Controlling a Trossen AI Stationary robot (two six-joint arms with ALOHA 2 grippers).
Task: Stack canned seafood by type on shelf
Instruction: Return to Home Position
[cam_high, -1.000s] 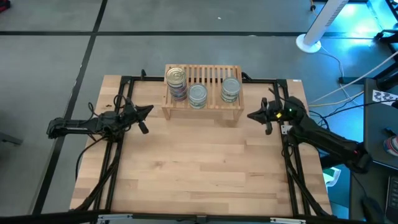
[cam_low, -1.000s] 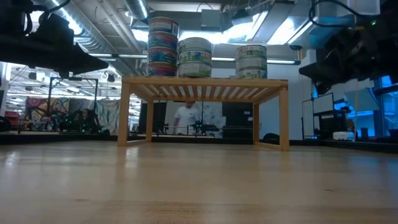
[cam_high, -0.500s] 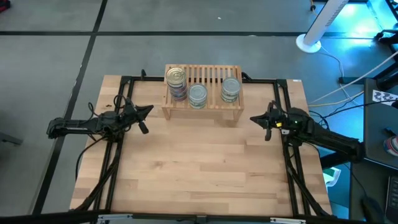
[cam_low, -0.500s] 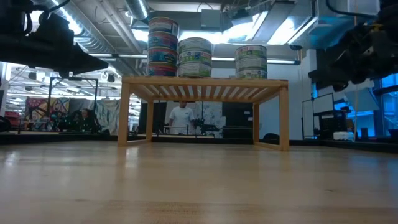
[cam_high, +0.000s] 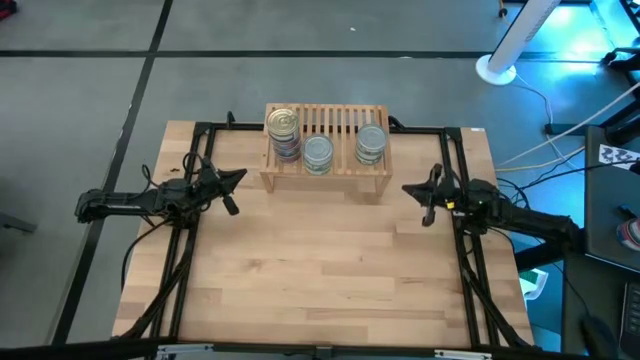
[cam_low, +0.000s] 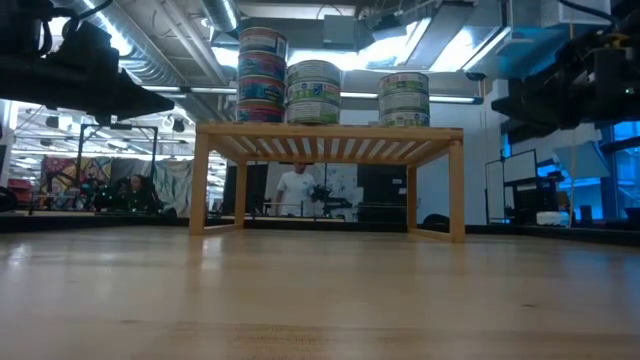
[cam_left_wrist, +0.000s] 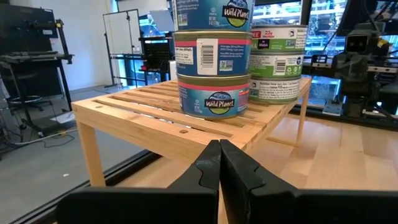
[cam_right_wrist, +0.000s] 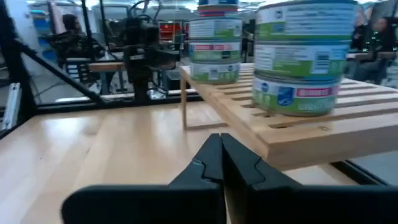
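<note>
You have every tin in view up on the shelf (cam_high: 340, 122), sorted into three columns so that like sits on like. The blue-and-red stack (cam_high: 283, 130) stands at the end of the shelf nearest the left gripper (cam_high: 238, 176). The middle stack (cam_high: 318, 152) is just beside it, toward the shelf's front edge. The green-labelled stack (cam_high: 371, 143) stands apart, toward the end nearest the right gripper (cam_high: 407, 188). No tin shows on the table (cam_high: 300, 270) around the shelf, so the sorting looks finished and the arms have no reason to be close. Each gripper hangs off one end of the shelf, clear of it and aimed inward. Both pairs of fingers are pressed tip to tip with nothing between them, as the two wrist views show plainly. The tins are short, round metal drums with flat lids, silvery or gold from above. Their flat tops let one seat squarely on the next, and from table height the columns look straight, the blue-and-red one rising tallest. The glossy paper labels wrap smooth sides, which would likely slide if nudged. The shelf is pale, matte wood, with a slatted top on solid side legs. The gaps between the slats are narrow next to a tin's base, so each column has several slats beneath it.
</note>
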